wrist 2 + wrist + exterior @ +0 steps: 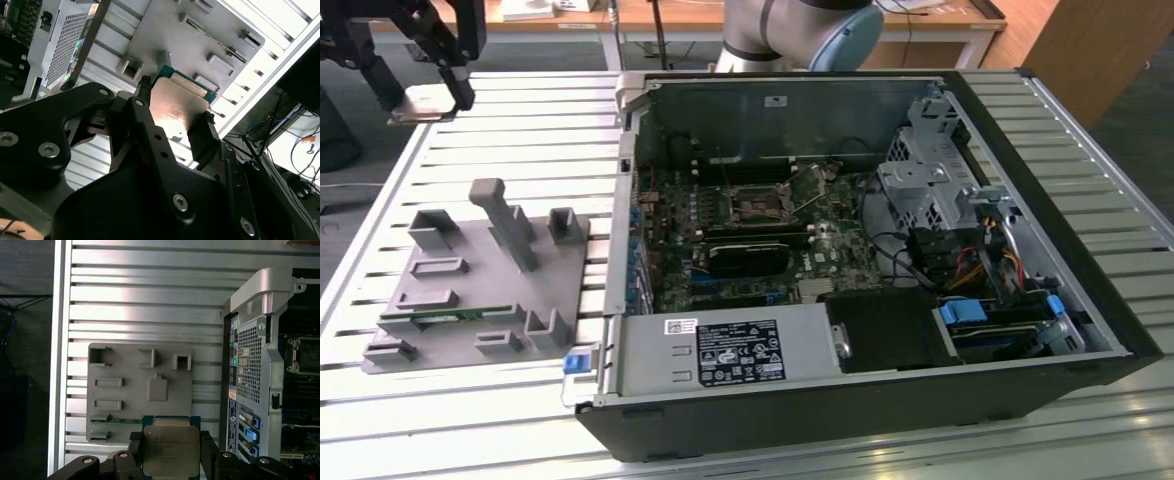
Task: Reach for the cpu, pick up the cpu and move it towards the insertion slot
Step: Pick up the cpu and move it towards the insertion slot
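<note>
One chip: you have the cpu clamped in the gripper, with a black finger pressed against each of two opposite edges.
Facing: its silvery metal top looks up into the first wrist view, with a thin green edge showing around it. It sits roughly level.
Long axis: it is slightly oblong, its longer side running along the gripped edges.
Place: in the exterior view it hangs over the slatted table at the far left, well apart from the computer case.
Slot: the insertion slot lies inside the case, a dark centre in a thin metal frame.
Tray: the grey tray rests on the table beside the case, and a green memory stick lies in it.
Writing: you can see faint lines of print on the chip's top and a white label on the case's near end, but neither can be made out.
</note>
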